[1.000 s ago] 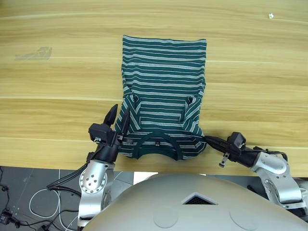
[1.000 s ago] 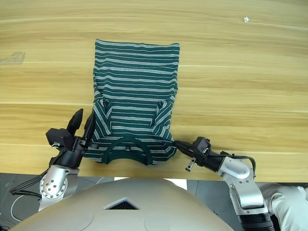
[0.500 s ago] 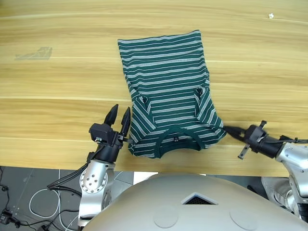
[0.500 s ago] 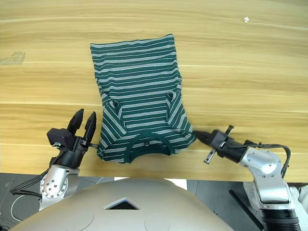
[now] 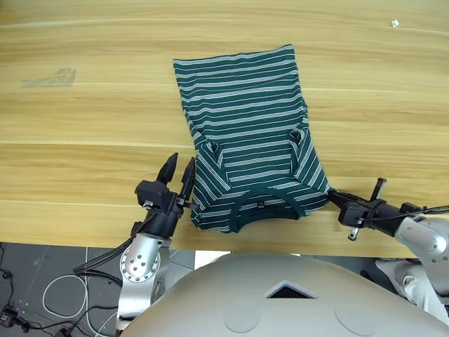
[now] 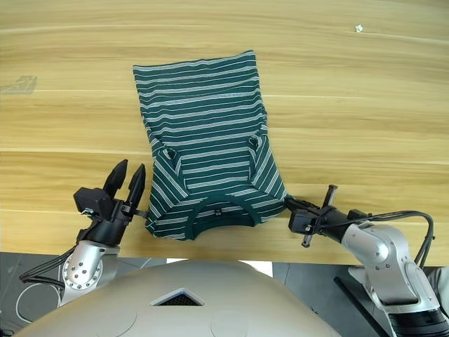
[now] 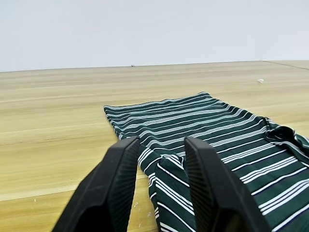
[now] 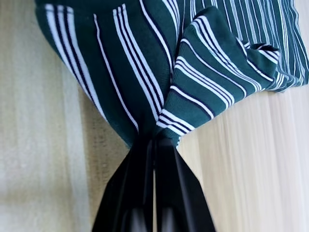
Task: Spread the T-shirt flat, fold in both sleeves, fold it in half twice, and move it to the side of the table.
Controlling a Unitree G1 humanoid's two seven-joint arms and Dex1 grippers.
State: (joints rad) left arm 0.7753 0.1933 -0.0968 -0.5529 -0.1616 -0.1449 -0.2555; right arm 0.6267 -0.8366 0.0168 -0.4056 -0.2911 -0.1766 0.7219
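Note:
The green striped T-shirt (image 5: 247, 126) lies on the wooden table (image 5: 84, 140) with both sleeves folded in and its collar (image 5: 265, 200) near the front edge. It sits skewed, its far hem turned toward the left. My left gripper (image 5: 181, 163) stands open just beside the shirt's near left corner; in the left wrist view its two black fingers (image 7: 120, 183) frame the cloth (image 7: 212, 125) beyond them. At the front right, my right gripper (image 5: 332, 194) is shut on the shirt's near right corner. The right wrist view shows the fabric (image 8: 159, 87) pinched at the fingertips (image 8: 145, 159).
A small white scrap (image 5: 395, 22) lies at the far right of the table and a faint grey mark (image 5: 49, 77) at the far left. The table's front edge (image 5: 70, 242) runs just under both grippers. Bare wood lies on either side of the shirt.
The right gripper dragged the near right corner to the right, turning the shirt askew. The left gripper still stands open beside the left corner.

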